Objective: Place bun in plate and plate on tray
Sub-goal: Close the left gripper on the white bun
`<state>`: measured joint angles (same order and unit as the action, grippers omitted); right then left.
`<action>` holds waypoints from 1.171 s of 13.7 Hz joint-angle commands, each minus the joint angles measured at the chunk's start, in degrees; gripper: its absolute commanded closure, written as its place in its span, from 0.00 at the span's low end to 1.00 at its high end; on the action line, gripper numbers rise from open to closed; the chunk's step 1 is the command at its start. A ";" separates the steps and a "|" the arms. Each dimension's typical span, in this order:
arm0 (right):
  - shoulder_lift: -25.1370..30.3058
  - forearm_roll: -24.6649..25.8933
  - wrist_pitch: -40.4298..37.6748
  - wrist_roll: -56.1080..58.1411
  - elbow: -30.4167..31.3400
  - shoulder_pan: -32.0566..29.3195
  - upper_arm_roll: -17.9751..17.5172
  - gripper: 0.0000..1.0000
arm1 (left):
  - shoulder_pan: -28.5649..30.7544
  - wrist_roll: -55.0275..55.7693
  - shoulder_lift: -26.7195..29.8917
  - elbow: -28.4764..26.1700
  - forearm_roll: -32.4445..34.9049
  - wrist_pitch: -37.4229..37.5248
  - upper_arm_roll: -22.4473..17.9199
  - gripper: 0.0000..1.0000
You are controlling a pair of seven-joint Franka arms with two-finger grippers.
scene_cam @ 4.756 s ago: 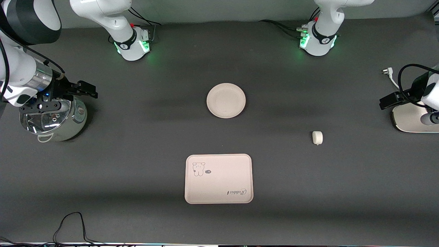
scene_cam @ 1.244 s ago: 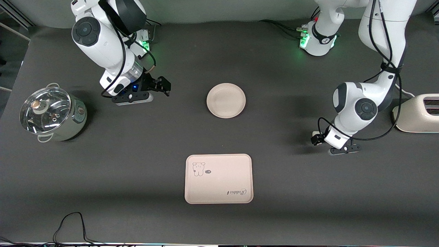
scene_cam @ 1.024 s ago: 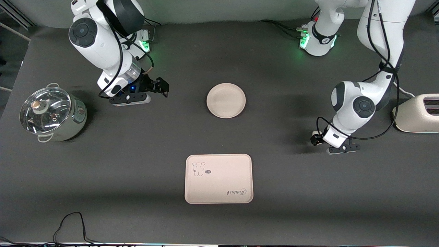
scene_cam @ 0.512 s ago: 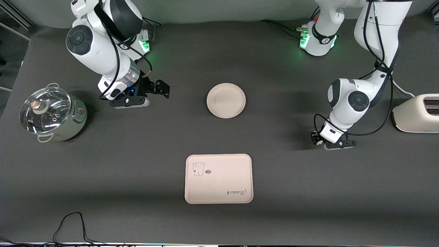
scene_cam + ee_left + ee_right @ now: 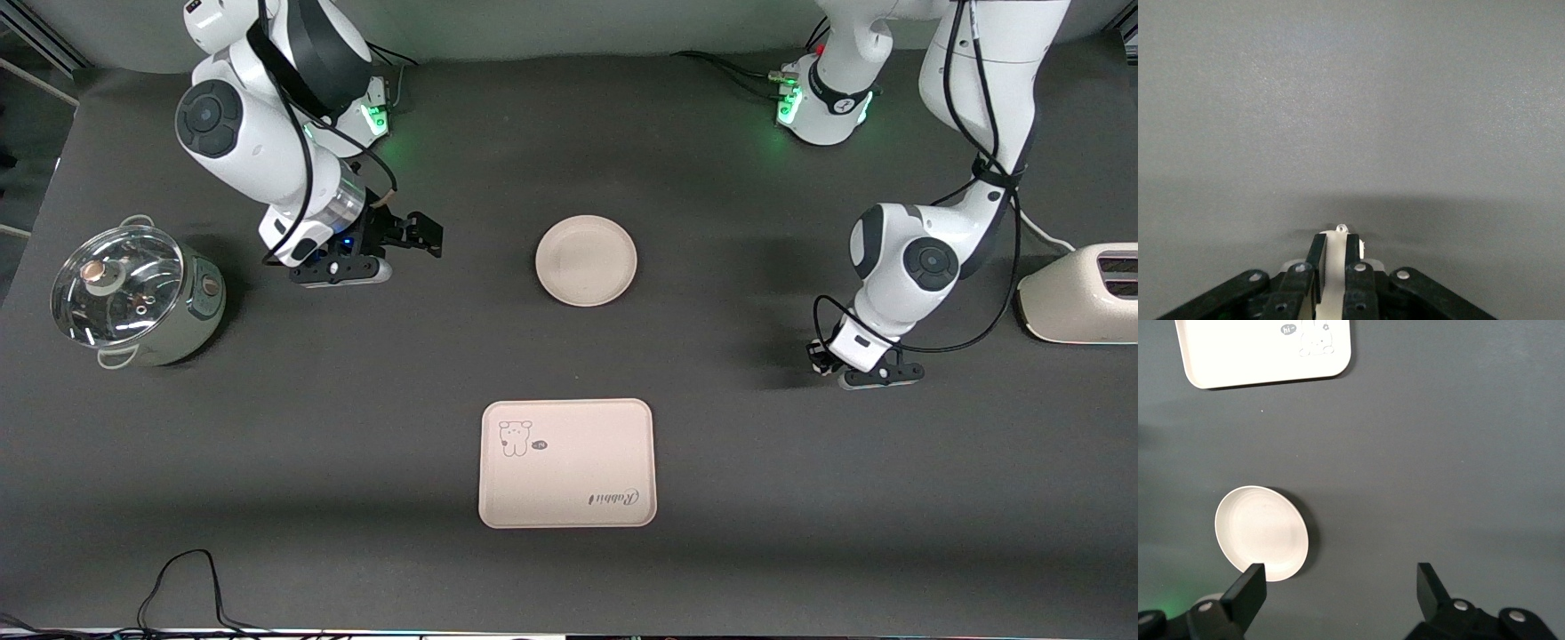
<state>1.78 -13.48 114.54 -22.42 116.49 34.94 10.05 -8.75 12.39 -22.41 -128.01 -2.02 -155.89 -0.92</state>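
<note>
The left gripper (image 5: 820,357) is down at the tabletop (image 5: 756,533) toward the left arm's end, its fingers (image 5: 1315,257) clenched on the bun (image 5: 1335,267); the left wrist view shows the white bun pinched between the two dark fingers, with a small nub of it poking out past the tips and only bare grey surface ahead. In the front view the bun is almost wholly hidden under the wrist, so whether it rests on the tabletop or has left it cannot be told. The plate (image 5: 586,260) sits bare near the middle of the tabletop, and the tray (image 5: 567,463), with its bear drawing and cursive lettering, lies nearer to the front camera than the plate, well apart from it and also bare. Nothing stands on the dark surface between the bun and the plate. The right gripper (image 5: 418,229) hangs over bare tabletop toward the right arm's end, with its fingers (image 5: 1245,593) spread wide and grasping nothing; its wrist view looks down on the plate (image 5: 1261,533) and a corner of the tray (image 5: 1265,350). A pale green pot with a glass lid (image 5: 133,296) stands at the right arm's end, and a cream toaster (image 5: 1080,294) at the left arm's end, just beside the left arm's elbow and trailing cable. A loose black cable (image 5: 182,587) lies at the tabletop's near edge.
</note>
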 commanded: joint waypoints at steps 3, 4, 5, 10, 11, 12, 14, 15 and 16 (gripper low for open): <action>-0.02 -1.28 -1.42 2.64 -0.91 0.22 1.73 0.00 | -0.22 -1.05 2.37 8.02 0.08 16.03 -0.48 0.85; -0.02 -1.28 -1.42 2.64 -0.91 0.31 1.64 0.00 | -0.05 -1.05 2.89 9.69 0.08 19.19 -0.48 0.85; 0.07 -1.28 -1.51 2.38 -0.83 0.40 1.64 0.00 | 0.04 -1.05 3.42 11.80 0.08 22.96 -0.48 0.85; -1.08 -1.28 -1.42 2.55 -1.00 0.92 1.29 0.00 | 0.31 -1.40 5.62 26.91 -0.44 47.22 -0.66 0.84; -1.69 -1.28 -1.25 2.64 -0.83 1.36 1.29 0.00 | 0.31 -1.32 6.32 28.85 -0.62 50.47 -0.66 0.84; -2.82 -1.28 -0.55 2.64 -1.00 2.15 1.29 0.00 | 0.22 -1.23 7.37 29.57 -0.80 52.60 -0.57 0.84; -5.29 -1.20 3.39 2.73 -1.09 2.42 1.20 0.00 | -0.57 0.00 10.27 29.40 -2.36 55.85 -0.31 0.84; -6.69 -1.20 4.63 2.73 -1.35 2.42 1.20 0.00 | -1.09 1.57 11.41 29.22 -4.55 57.17 0.04 0.84; -7.92 -1.11 5.86 2.82 -1.44 2.24 1.29 0.00 | -1.88 4.02 11.95 29.22 -5.19 57.71 0.31 0.84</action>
<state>-3.08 -13.49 118.16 -21.10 116.23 36.99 10.86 -8.95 12.97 -12.55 -98.33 -5.31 -100.21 -0.80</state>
